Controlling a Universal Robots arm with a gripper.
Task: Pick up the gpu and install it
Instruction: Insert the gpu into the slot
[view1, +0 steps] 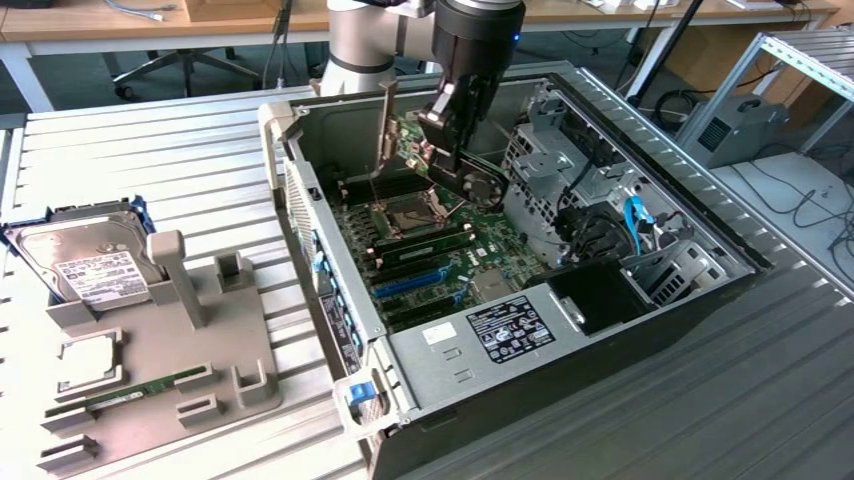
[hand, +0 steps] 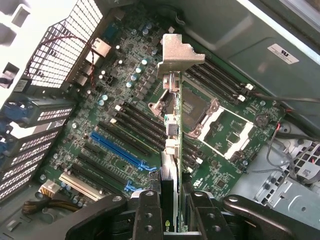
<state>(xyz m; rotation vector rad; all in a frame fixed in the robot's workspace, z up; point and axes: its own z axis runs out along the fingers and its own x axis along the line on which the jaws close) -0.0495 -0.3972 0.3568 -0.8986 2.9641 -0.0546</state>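
Observation:
The gpu (view1: 481, 186) hangs inside the open computer case (view1: 667, 300), above the motherboard (view1: 441, 250); its black cooler and long silver end bracket (view1: 387, 125) both show. My gripper (view1: 449, 150) is shut on the card from above. In the wrist view the gpu (hand: 172, 145) appears edge-on, with the silver bracket (hand: 177, 50) at its far end and my gripper (hand: 175, 220) clamped on either side by its black fingers (hand: 150, 215). The card floats over the CPU socket area, apart from the blue expansion slot (hand: 117, 150) and the black slots beside it.
At the exterior view's left a grey parts holder (view1: 147, 340) carries a hard drive (view1: 87, 260), a RAM stick (view1: 134, 392) and a square chip (view1: 87, 360). Drive cages and cables (view1: 601, 230) crowd the case's right side. The case walls stand close around the card.

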